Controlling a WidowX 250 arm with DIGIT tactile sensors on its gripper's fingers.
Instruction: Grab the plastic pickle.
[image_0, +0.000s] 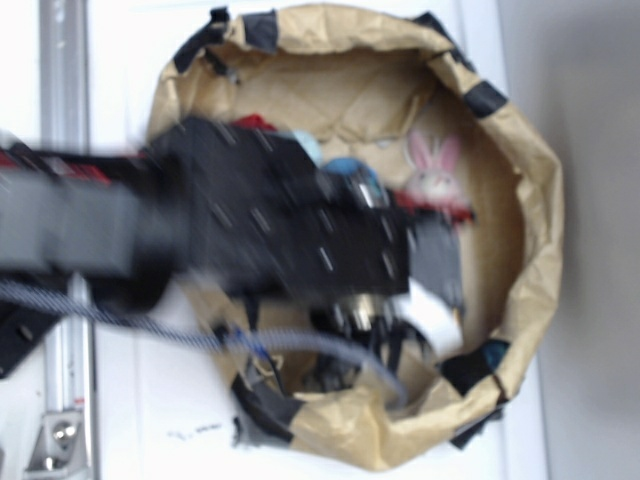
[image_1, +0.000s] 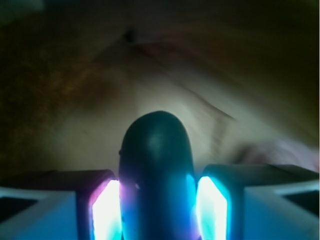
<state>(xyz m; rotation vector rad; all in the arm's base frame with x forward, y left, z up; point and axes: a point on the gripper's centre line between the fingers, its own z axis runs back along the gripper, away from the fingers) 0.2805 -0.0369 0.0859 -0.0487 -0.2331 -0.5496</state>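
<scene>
Here, one plastic pickle (image_1: 156, 170) is pinched between the two lit fingers (image_1: 106, 210) of the gripper (image_1: 157, 210), above one paper bag (image_0: 530, 180).

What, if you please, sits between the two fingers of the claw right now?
In the wrist view, the plastic pickle stands between the claw's two glowing pads, its rounded end poking out. The exterior view hides it.
</scene>
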